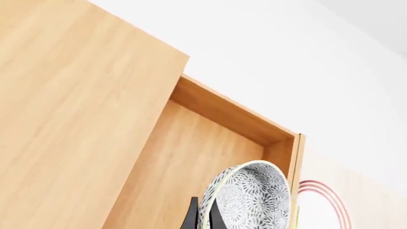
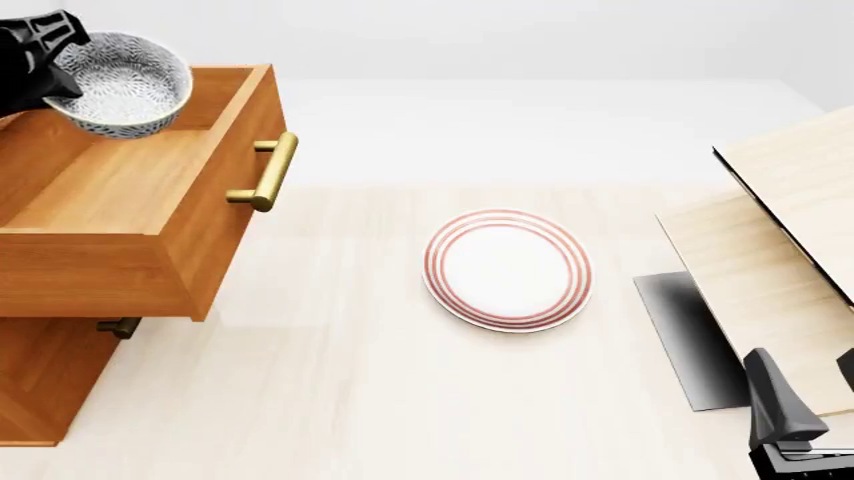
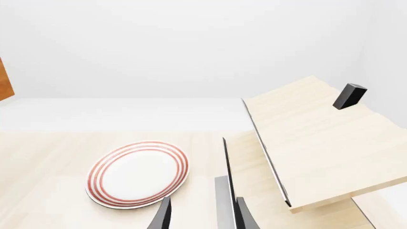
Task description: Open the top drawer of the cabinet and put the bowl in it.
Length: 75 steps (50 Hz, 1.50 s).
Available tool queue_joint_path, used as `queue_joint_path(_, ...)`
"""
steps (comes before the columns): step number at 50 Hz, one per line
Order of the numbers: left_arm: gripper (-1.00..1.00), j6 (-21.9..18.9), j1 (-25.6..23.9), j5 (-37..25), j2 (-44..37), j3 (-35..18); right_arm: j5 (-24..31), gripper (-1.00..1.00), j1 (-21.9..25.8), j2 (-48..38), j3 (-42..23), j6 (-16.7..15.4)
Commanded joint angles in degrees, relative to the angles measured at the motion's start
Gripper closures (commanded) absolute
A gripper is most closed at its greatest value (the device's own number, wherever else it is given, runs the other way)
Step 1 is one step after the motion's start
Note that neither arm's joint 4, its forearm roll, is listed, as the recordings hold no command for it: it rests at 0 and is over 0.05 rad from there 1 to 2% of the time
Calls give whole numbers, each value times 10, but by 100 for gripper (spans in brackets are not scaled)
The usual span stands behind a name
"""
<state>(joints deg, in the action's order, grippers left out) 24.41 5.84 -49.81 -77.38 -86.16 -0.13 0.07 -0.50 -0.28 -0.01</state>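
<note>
Bowl (image 2: 124,82) held by left tool (image 2: 47,68) above open top drawer (image 2: 134,190).

Left gripper (image 2: 54,75) seen at far upper left of front view, black body raised high, fingers closed on rim of bowl (image 2: 124,82), bowl carried tilted. In left wrist view, dark fingertips (image 1: 190,217) seen pinching bowl wall, one inside, one outside. Right gripper (image 2: 805,390) parked low at lower right of front view, fingers pointed forward, parted, nothing between them. Right wrist view: both fingertips (image 3: 163,217) apart, unloaded.
</note>
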Motion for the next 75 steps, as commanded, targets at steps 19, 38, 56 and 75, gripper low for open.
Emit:
queue_joint_path(19,100,-6,10,47,-36,38,0,-100,0,1,0,0)
queue_joint_path(38,100,-2,3,62,-49,50,0,-100,0,1,0,0)
queue_joint_path(56,100,-6,7,68,-49,59,0,-100,0,0,0,0)
queue_joint_path(75,-100,-27,9,63,-53,59,0,-100,0,1,0,0)
